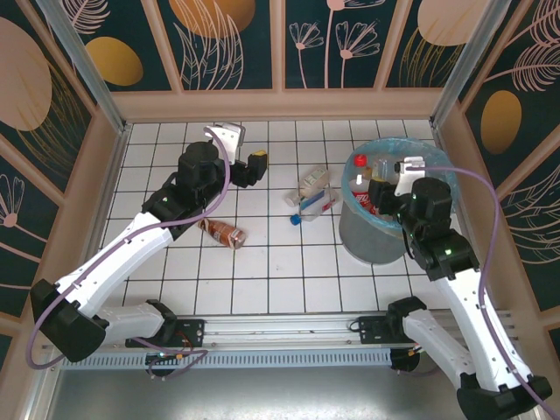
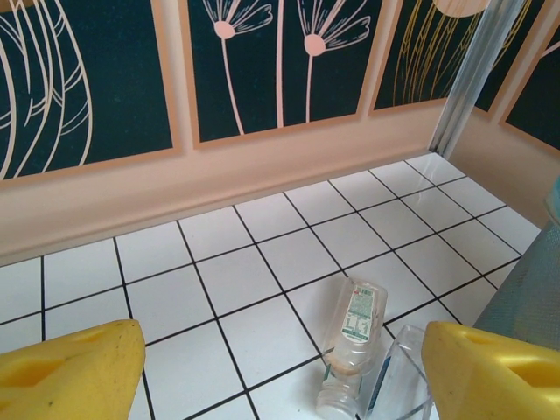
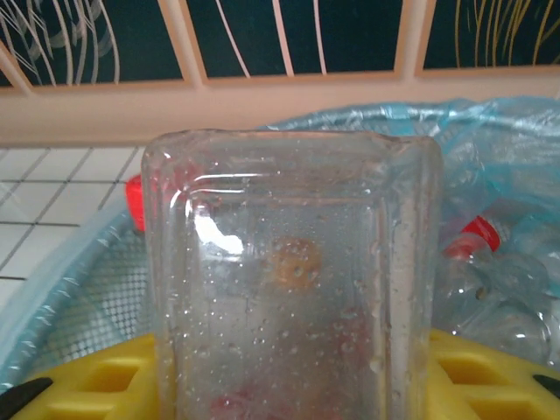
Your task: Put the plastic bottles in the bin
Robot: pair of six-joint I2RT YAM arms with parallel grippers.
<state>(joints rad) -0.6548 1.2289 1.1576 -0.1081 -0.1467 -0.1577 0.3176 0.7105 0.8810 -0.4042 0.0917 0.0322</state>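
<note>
1. Brown bottle [image 1: 223, 233]: nearest your arm bases, it lies on its side on the white tiles, left of centre and well apart from the bin.

2. Bin [image 1: 367, 238]: you will find the grey tub with its light-blue liner [image 3: 499, 149] on the right of the table. Inside, the binned bottles [image 3: 479, 241] lie heaped, clear with red caps and red labels.

3. Right gripper [image 1: 383, 178]: it hangs over the bin's open mouth. Its yellow fingers [image 3: 479, 376] pinch a clear square-sided bottle [image 3: 293, 262], one on each flank. The bottle is wet with droplets inside, and the liner and the red-capped bottles lie under and behind it.

4. Blue-capped bottle [image 1: 312, 207]: clear, on its side just left of the bin, with its cap pointing toward the table's middle.

5. Labelled bottle [image 2: 354, 337]: clear with a pale green-and-white label, it lies just behind item 4 and close beside it. You cannot tell whether the two touch.

6. Left gripper [image 1: 256, 164]: farther back and left of that pair, its jaws are spread wide. The yellow fingertips [image 2: 74, 372] have nothing between them, and the two clear bottles lie on the tiles ahead.

7. Back wall [image 2: 262, 70]: dark panels with pale flower drawings, standing on a tan ledge.
</note>
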